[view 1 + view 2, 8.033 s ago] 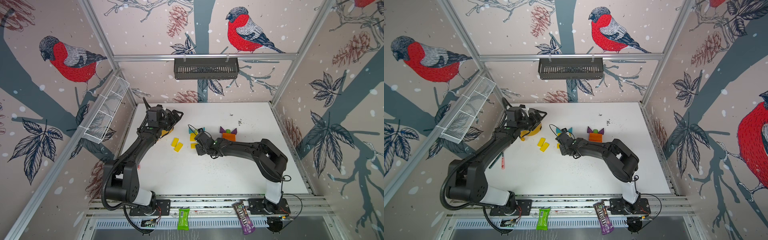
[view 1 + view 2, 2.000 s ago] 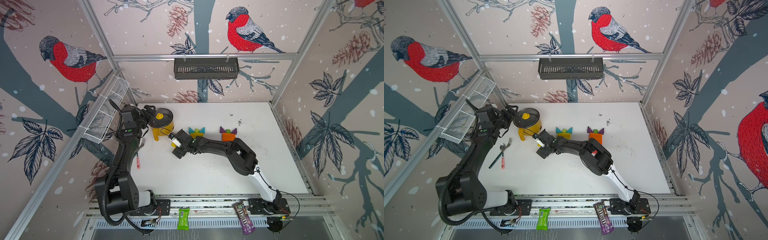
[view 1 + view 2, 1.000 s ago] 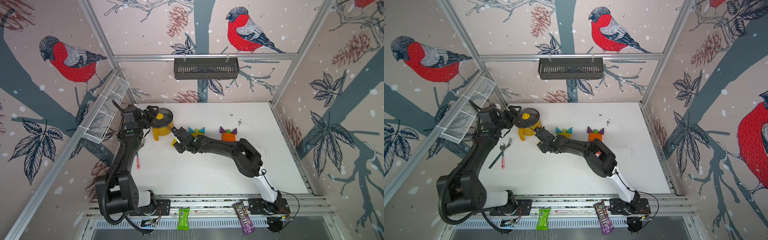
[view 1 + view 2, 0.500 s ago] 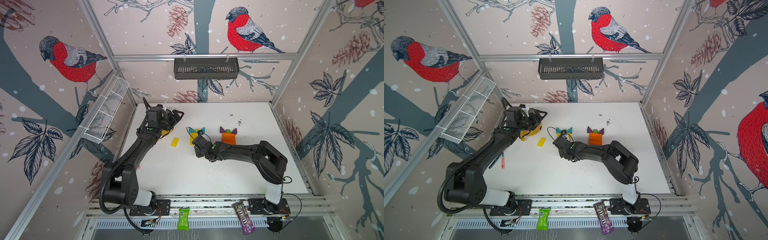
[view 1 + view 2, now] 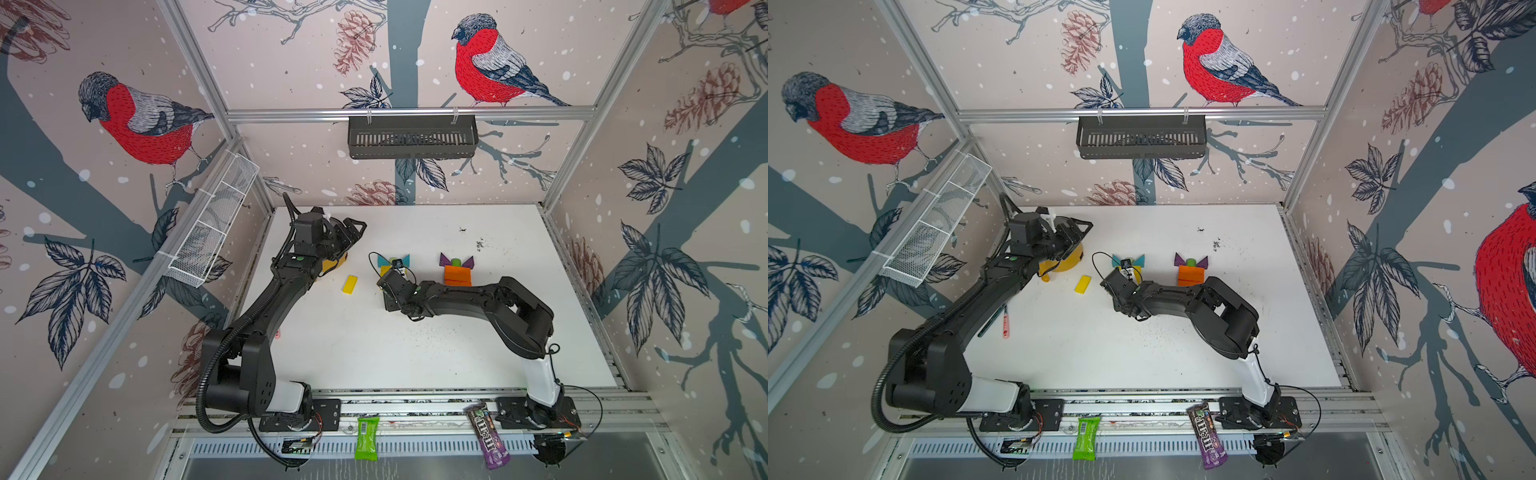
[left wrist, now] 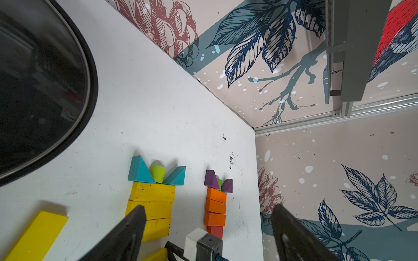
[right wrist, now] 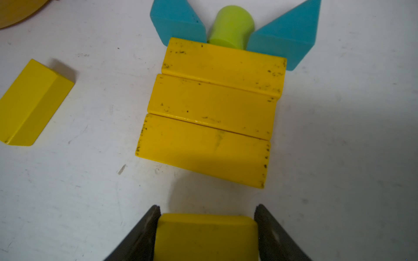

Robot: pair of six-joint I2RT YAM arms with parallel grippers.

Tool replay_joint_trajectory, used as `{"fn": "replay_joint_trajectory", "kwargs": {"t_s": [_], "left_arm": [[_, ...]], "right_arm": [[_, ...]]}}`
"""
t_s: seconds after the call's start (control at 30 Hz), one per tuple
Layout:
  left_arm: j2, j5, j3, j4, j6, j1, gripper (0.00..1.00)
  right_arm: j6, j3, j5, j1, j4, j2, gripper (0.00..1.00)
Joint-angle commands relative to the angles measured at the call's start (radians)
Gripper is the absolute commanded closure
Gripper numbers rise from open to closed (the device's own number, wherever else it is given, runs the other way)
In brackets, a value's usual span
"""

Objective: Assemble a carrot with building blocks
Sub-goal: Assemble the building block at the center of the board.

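Right end effector [image 7: 207, 206]: clenched on a short yellow block [image 7: 205, 235], with one finger pressed against each of its sides.
Block against the stack: it lies just short of the nearest of three yellow bars [image 7: 212, 108]. A strip of bare worktop [image 7: 90, 203] separates them, and its long edge runs roughly parallel to that bar.
Contact with the worktop: it cannot be told whether the block rests on it.
Stack: the bars lie flat, edge to edge and slightly skewed. At the end away from the end effector are two teal triangles [image 7: 178, 22] with a lime-green piece [image 7: 230, 24] between them.
Loose yellow bar [image 5: 350, 284]: it lies alone on the worktop beside the stack, on the left arm's side.
Second figure: orange bars [image 6: 216, 206] are topped by purple triangles [image 6: 211, 179], and a red block [image 6: 214, 231] sits at the near end. It lies beside the yellow stack, on the right arm's side.
Left end effector [image 6: 208, 208]: released, with fingers wide apart and nothing between them. It hangs over the yellow pot [image 5: 1067, 259] with its dark lid [image 6: 40, 90], well apart from the blocks.
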Motion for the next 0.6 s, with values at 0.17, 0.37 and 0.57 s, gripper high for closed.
{"fn": "replay_joint_trajectory", "kwargs": {"t_s": [0.17,0.37,0.57], "left_arm": [[0.002,0.001,0.008,0.015,0.005,0.001,0.12],[0.005,-0.004,0.008,0.014,0.007,0.002,0.13],[0.008,-0.003,0.006,0.016,0.006,0.002,0.12]], "right_arm": [[0.046,-0.012,-0.064,0.007,0.015,-0.030,0.25],[-0.013,-0.074,-0.146,-0.011,0.046,-0.137,0.27],[-0.218,-0.134,-0.137,-0.038,0.026,-0.192,0.44]]}}
